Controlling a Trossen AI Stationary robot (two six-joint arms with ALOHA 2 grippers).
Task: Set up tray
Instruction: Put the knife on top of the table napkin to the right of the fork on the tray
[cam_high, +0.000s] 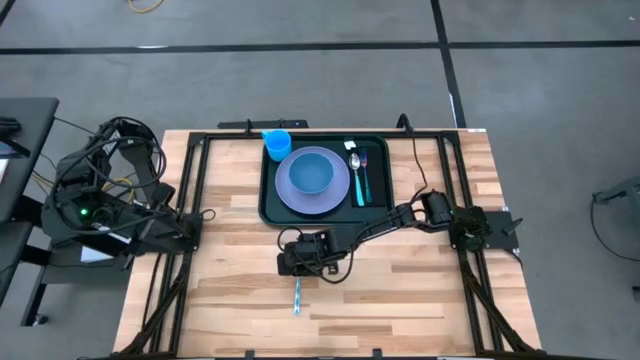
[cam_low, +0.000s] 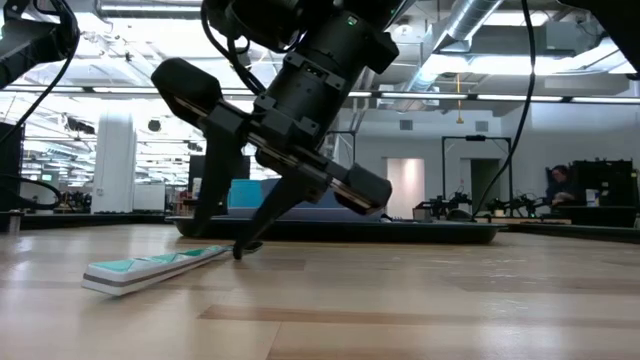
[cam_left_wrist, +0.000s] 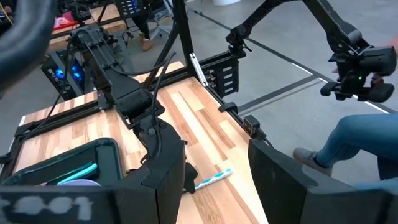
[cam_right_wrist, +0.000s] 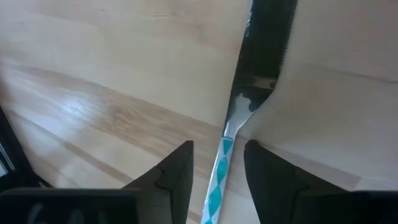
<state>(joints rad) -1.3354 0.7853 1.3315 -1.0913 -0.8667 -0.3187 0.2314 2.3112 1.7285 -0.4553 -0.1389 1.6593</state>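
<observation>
Tray (cam_high: 272, 205) at the far middle of the surface (cam_high: 420, 290), holding plate, cup and cutlery. A striped utensil (cam_high: 296, 297) lies outside it, long axis pointing toward the tray, between the open fingers of the right claw (cam_right_wrist: 217, 163), ungripped. Left claw (cam_left_wrist: 211, 180) waits open.

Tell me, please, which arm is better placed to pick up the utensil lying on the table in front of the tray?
The right: its end effector hangs open directly over the teal-handled utensil, fingers straddling the handle. The left arm waits at the table's left edge.
</observation>
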